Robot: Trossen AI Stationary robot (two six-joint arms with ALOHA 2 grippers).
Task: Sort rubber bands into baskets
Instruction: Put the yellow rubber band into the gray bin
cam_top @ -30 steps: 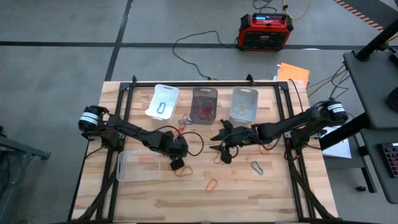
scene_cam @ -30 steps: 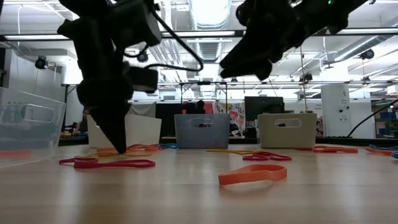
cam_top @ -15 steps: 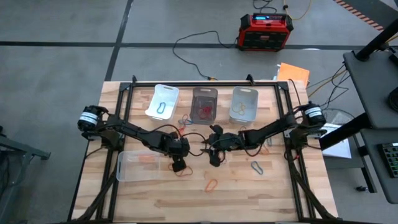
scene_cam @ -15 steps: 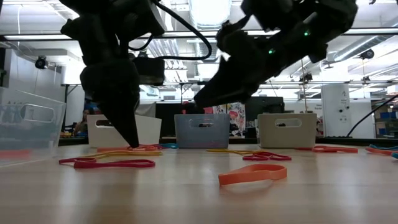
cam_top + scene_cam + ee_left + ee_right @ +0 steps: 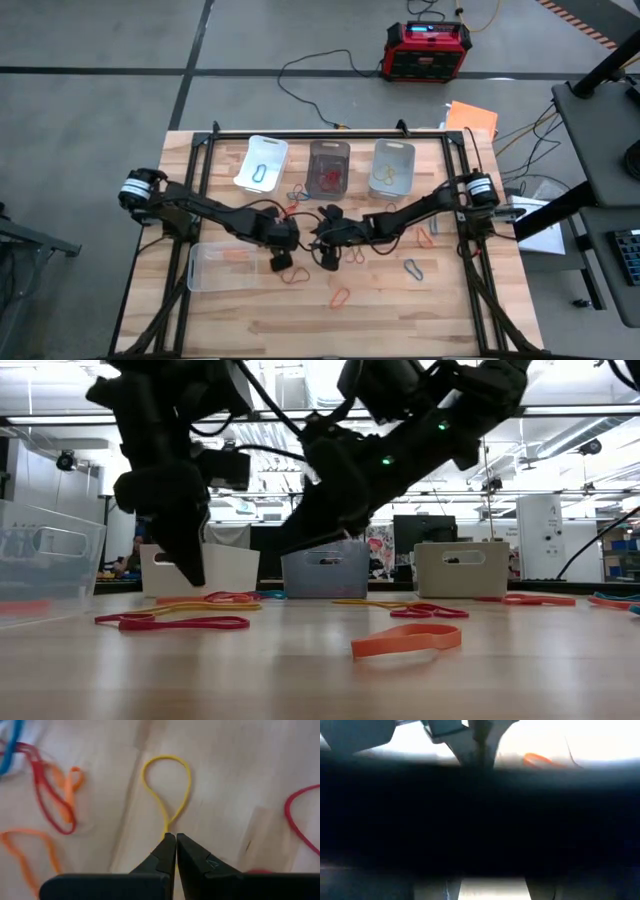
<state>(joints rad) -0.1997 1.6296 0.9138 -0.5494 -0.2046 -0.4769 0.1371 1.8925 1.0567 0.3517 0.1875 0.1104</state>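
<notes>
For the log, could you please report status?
Left gripper shut on thin yellow rubber band. Right gripper close beside it, crowding. Smoky translucent basket unobstructed.

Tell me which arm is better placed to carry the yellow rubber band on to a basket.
Left. The left gripper is shut on the yellow rubber band, whose loop lies on the table ahead of its fingers. The right gripper sits nearby at mid-table, holding nothing that shows.
</notes>
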